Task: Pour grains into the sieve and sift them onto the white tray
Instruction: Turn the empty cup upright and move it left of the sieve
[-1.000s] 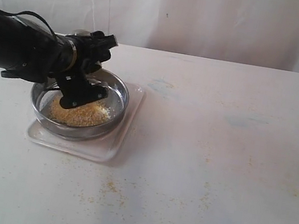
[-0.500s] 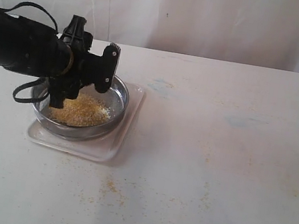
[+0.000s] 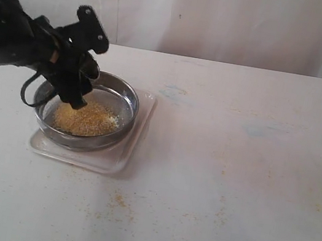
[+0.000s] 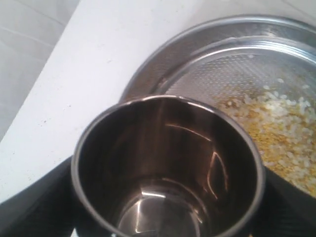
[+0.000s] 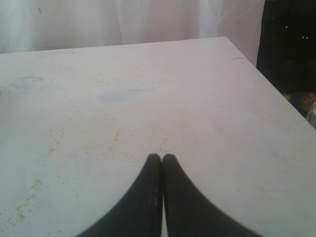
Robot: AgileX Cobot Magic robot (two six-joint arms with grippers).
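Since the grains (image 3: 86, 120) lie in the sieve (image 3: 129, 98) on the white tray (image 3: 137, 134), left fingers (image 4: 34, 210) clasping the empty cup (image 4: 168, 163), right fingers (image 5: 148, 197) shut, moving the cup away to the left comes next.

**Grains heaped in the sieve, sieve seated in the tray**

The sieve (image 3: 125, 120) is a wide, shallow round pan with a shiny steel rim and wall. It sits level inside the white tray (image 3: 138, 134), filling most of it. In the left wrist view its bottom shows as fine perforated mesh. The grains (image 3: 86, 121) lie in a loose low heap on the mesh, towards the near side. They are golden-yellow meal mixed with paler, coarser off-white bits. The far part of the mesh is bare. The tray is flat and shallow, with rounded corners and a low rim. It lies on the left half of the table (image 3: 233, 171). A thin scatter of grains speckles the tabletop in front of it.
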